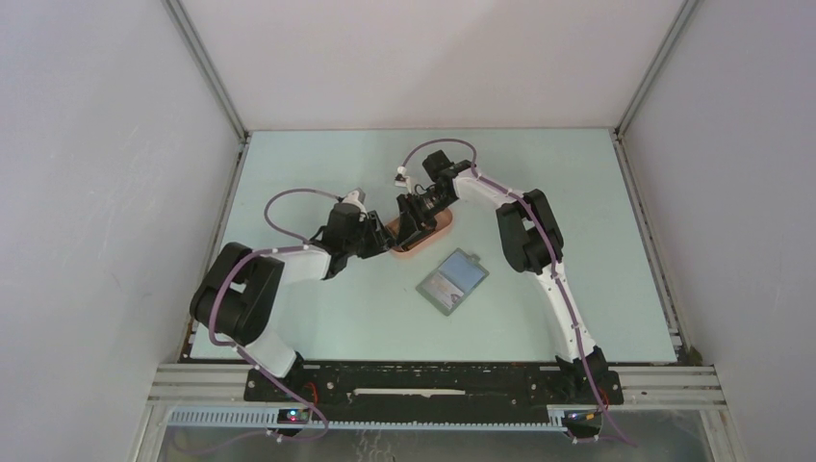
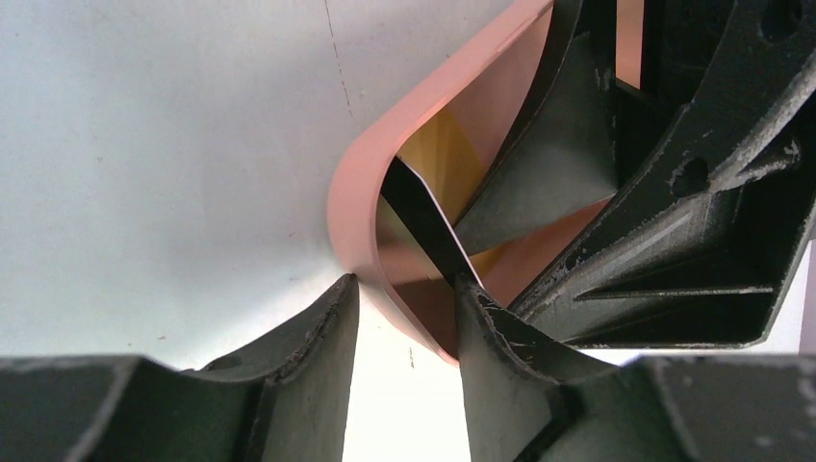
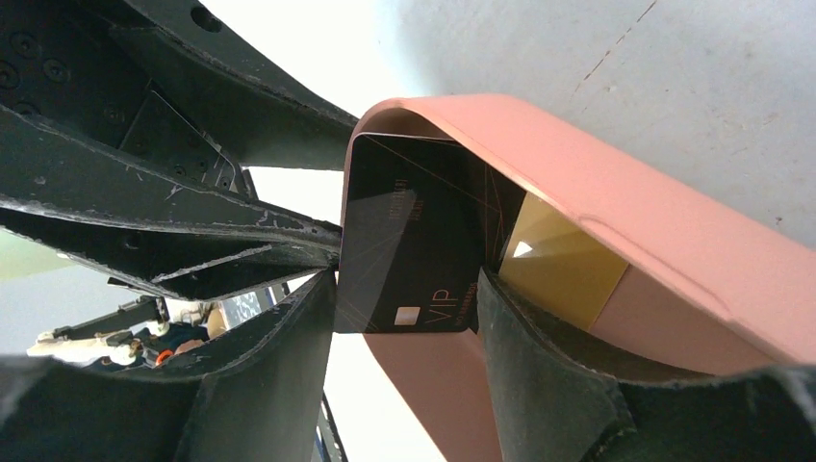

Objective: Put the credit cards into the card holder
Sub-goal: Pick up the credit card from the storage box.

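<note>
A black credit card [image 3: 409, 241] marked VIP stands tilted up inside the pink tray [image 3: 616, 192]. My right gripper [image 3: 406, 277] is part open around it, one finger on each side edge. A yellowish-tan credit card [image 3: 558, 265] lies flat in the tray behind it. My left gripper [image 2: 406, 282] straddles the tray's rounded end wall [image 2: 358, 207], one fingertip outside and one inside. The black card [image 2: 419, 217] and the yellow card [image 2: 447, 159] also show there. The grey-green card holder [image 1: 452, 282] lies open on the table, apart from both grippers [image 1: 385, 234] [image 1: 409, 229].
The pink tray [image 1: 438, 234] sits mid-table with both arms meeting over it. The card holder lies just to its near right. White walls enclose the table on three sides.
</note>
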`<state>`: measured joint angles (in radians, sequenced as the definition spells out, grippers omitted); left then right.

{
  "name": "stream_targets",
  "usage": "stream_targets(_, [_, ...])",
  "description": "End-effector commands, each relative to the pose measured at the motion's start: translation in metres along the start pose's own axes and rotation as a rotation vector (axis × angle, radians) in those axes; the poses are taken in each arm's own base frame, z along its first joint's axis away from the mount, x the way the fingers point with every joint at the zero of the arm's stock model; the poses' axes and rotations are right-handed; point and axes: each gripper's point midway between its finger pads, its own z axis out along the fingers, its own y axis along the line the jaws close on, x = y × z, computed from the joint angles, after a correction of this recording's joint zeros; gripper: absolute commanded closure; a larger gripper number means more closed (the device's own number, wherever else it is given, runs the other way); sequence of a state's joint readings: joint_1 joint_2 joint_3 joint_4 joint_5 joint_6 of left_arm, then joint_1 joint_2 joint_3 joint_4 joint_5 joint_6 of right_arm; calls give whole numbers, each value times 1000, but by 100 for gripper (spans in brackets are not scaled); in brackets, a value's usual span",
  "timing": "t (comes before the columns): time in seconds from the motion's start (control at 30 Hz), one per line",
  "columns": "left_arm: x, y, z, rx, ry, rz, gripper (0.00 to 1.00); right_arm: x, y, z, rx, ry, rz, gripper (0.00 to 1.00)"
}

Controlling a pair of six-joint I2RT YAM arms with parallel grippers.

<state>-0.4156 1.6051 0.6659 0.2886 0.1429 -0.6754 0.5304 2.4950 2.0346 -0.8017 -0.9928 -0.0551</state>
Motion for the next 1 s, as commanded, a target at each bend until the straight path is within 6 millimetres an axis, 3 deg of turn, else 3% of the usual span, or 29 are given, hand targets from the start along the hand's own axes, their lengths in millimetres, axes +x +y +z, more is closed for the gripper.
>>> stream_targets(0.0, [-27, -23, 6, 68, -49, 4, 53, 0, -15, 2, 56, 7, -20, 36])
stream_targets(0.97, [-33, -35, 15, 102, -21, 37, 43, -13, -19, -27, 72, -60, 36, 44])
